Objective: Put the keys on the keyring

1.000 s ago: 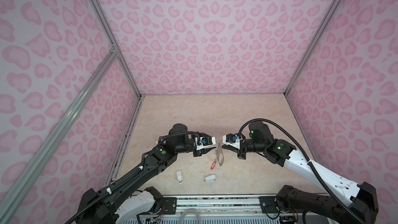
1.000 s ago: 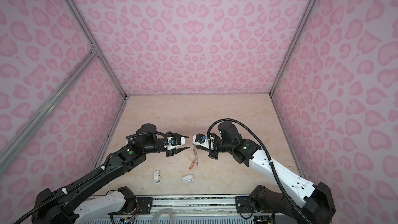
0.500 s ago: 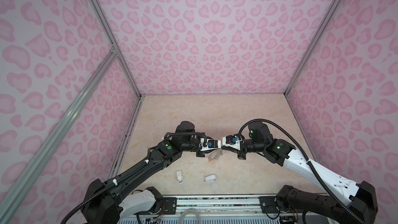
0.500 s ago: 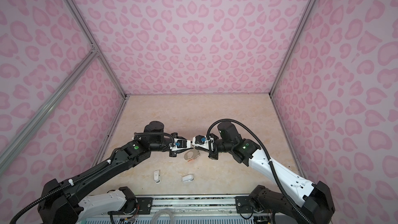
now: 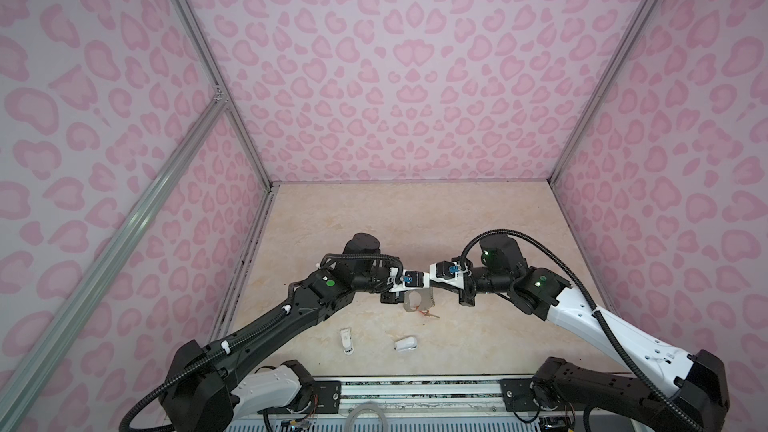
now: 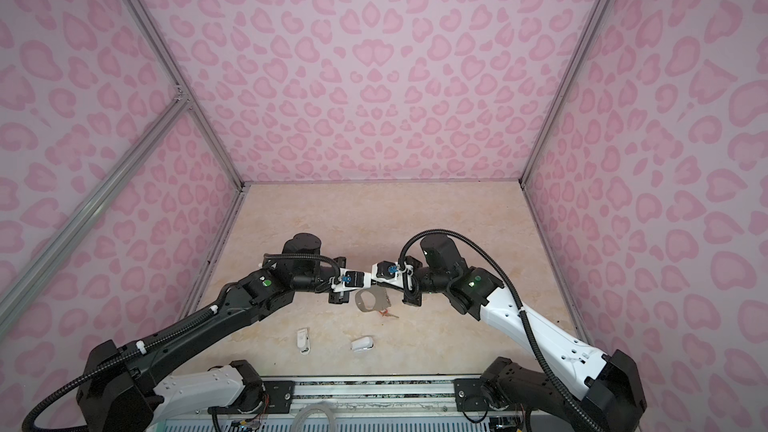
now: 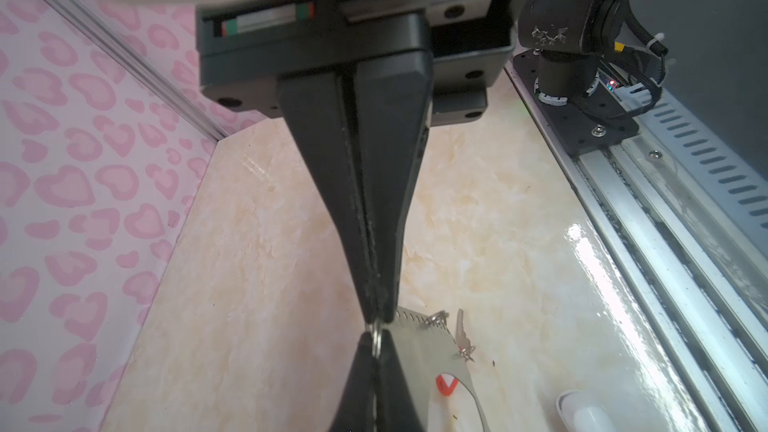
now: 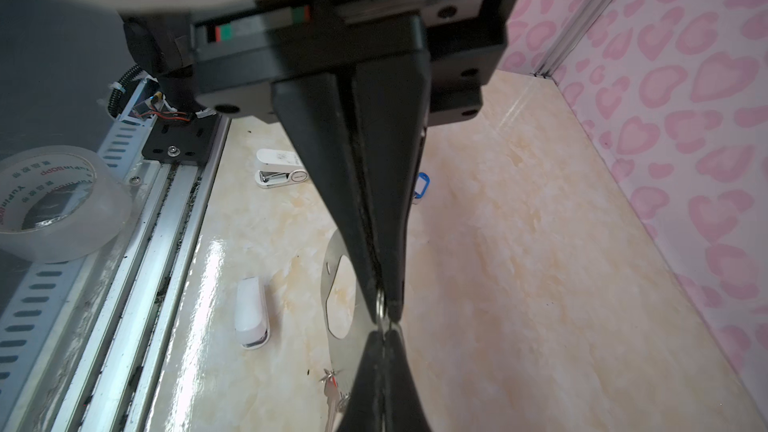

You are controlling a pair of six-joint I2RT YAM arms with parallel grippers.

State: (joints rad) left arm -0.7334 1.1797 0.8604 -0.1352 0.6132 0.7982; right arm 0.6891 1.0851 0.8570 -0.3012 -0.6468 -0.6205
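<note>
My two grippers meet tip to tip above the middle of the table. The left gripper (image 7: pixel 376 322) is shut on a small wire ring (image 7: pixel 376 336) of the keyring. The right gripper (image 8: pixel 384 317) is shut on the same ring from the opposite side. The grey keyring plate (image 5: pixel 417 300) (image 6: pixel 371 300) hangs tilted below them. A silver key (image 7: pixel 461 330) with an orange-red tag (image 7: pixel 446 384) dangles from the plate's straight edge. The right wrist view shows a blue tag (image 8: pixel 423 184) lying on the table behind my fingers; its key is hidden.
Two small white plastic objects (image 5: pixel 347 340) (image 5: pixel 405 344) lie near the table's front edge. A roll of clear tape (image 8: pixel 54 201) sits beyond the aluminium rail (image 7: pixel 648 243) at the front. Pink patterned walls (image 5: pixel 407 76) close in the other three sides.
The left gripper moved right to the right gripper's tips and shut on the ring. The plate, hanging edge-on from the right gripper before, has swung up to a flatter tilt.
</note>
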